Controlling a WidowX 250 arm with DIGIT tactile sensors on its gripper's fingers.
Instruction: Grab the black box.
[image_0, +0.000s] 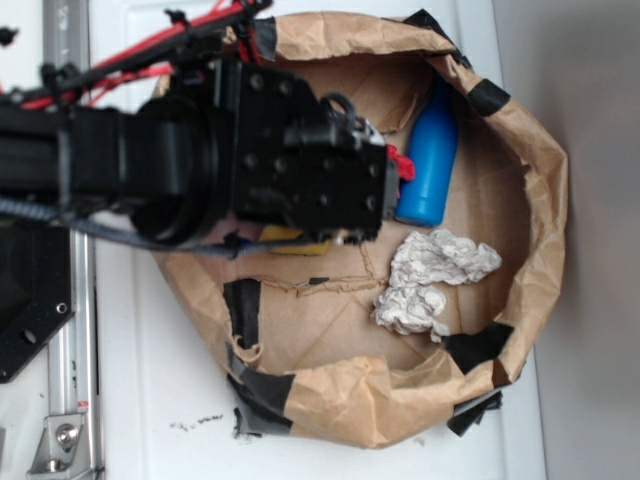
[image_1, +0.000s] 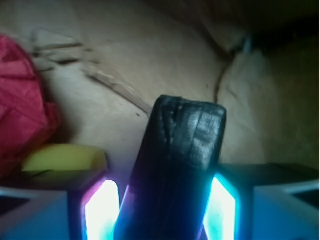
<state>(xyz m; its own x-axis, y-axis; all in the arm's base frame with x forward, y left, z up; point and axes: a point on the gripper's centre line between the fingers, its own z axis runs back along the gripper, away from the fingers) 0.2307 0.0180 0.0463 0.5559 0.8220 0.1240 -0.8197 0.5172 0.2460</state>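
**Black box held in pincer, inside paper basin**

While the arm is reaching into the brown paper basin (image_0: 520, 150), the pincer (image_1: 165, 205) is gripping the black box (image_1: 182, 165), which is standing upright between its two glowing pads (image_1: 102, 210).

- Yellow sponge (image_1: 62, 157): lying just left of the box in the wrist view.
- Red crumpled item (image_1: 22, 105): sitting behind the sponge.
- Blue cylinder (image_0: 430, 155): leaning against the basin wall.
- White crumpled paper (image_0: 430, 280): resting near the cylinder.
- White counter (image_0: 150, 390): carrying the basin.
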